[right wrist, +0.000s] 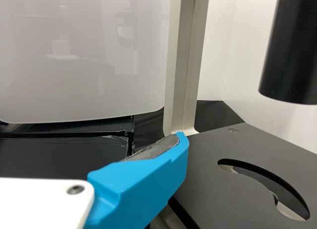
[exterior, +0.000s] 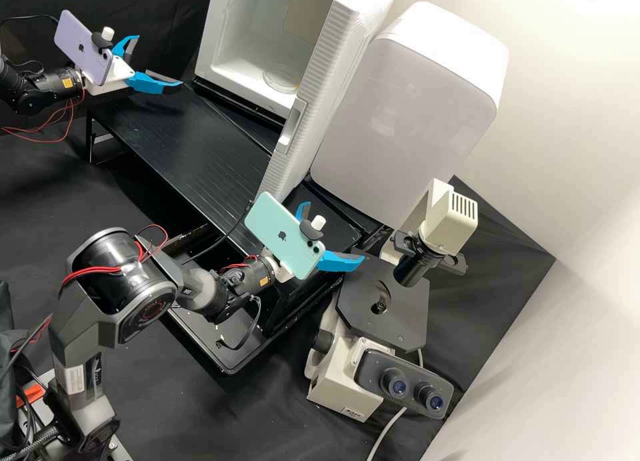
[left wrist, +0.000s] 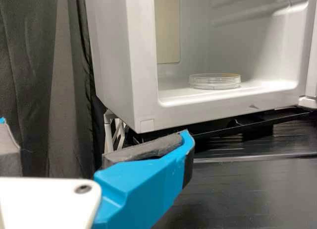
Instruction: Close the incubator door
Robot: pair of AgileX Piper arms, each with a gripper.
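Left claw (exterior: 160, 60) and right claw (exterior: 335, 230) are both gaping wide, holding nothing, as I'm seeing in the high view. The incubator door (exterior: 322, 78) is standing open, jutting over the black surface (exterior: 180, 144), near a white cabinet (exterior: 410, 114). My judgement is that the right claw is the handier one for pushing, and that its spread fingers are inviting trouble: one could be catching the door's edge or handle recess (exterior: 291, 129) and twisting the panel. Coming round the outer face, I'd be risking a knock against the cabinet; swinging too widely, I'd be clipping the microscope (exterior: 377, 371). The left claw is hanging by the incubator opening (left wrist: 156, 43), so reaching farther in could be putting it in the door's path. Pushing too hard might be jolting the petri dishes (left wrist: 215, 82); pushing too softly might be leaving the door ajar.
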